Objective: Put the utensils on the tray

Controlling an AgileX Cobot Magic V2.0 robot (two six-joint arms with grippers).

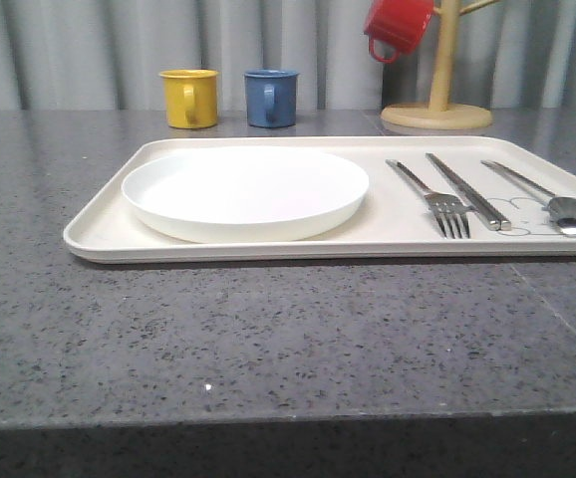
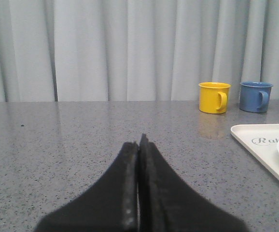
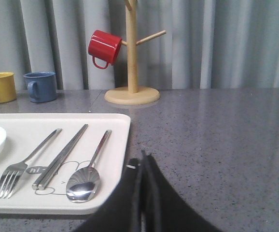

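Both grippers, left [image 2: 139, 140] and right [image 3: 143, 157], are closed and empty; fork [image 1: 431, 196], knife [image 1: 466, 189], spoon [image 1: 547, 198] lie parallel on the tray [image 1: 99, 234], at 3 o'clock from the plate [image 1: 244, 193].

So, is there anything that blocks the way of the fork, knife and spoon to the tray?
Nothing visible does. The fork, knife and spoon already lie side by side on the tray, to the right of the white plate. Both pincers, left and right, are shut and hold nothing.
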